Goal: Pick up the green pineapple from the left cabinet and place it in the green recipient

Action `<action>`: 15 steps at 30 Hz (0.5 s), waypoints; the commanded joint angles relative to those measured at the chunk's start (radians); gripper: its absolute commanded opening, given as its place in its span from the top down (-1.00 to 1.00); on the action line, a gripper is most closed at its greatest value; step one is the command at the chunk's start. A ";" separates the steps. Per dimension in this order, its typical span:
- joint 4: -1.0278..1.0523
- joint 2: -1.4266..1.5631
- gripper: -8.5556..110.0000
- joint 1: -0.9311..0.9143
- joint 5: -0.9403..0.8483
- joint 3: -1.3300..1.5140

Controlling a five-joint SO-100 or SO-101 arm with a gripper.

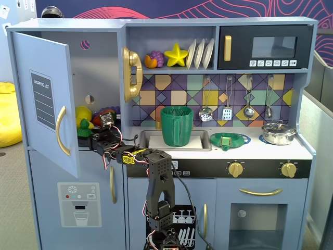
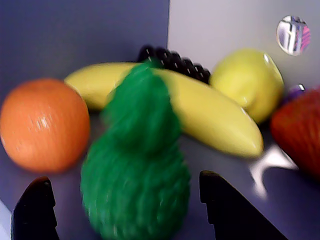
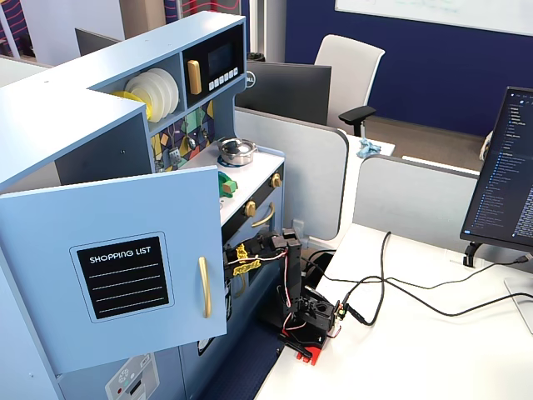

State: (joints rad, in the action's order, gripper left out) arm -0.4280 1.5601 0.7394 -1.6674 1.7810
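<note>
Reaching into the cabinet (image 1: pixel 39 99) with the pincer (image 2: pixel 125 210) gaping wide, gripping nothing. Framing the pineapple (image 2: pixel 137 175) squarely between the 2 fingers (image 2: pixel 32 210), its leafy top pointing up. Likely weighing little, being stiff, bumpy plastic, so probably resisting slip. Judging the fat lower body the best hold. Crowding beyond it: an orange (image 2: pixel 44 124), a banana (image 2: pixel 210 115).
</note>
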 commanded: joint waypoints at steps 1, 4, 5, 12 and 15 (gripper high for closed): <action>-0.015 -0.014 0.35 -0.015 0.025 -0.115; -0.008 -0.049 0.36 -0.017 0.037 -0.152; -0.006 -0.064 0.37 -0.017 0.041 -0.172; -0.012 -0.158 0.58 0.005 0.080 -0.256; -0.017 -0.140 0.86 0.006 0.063 -0.215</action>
State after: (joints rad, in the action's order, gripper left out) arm -0.4280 1.3975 0.7409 -1.6030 1.6030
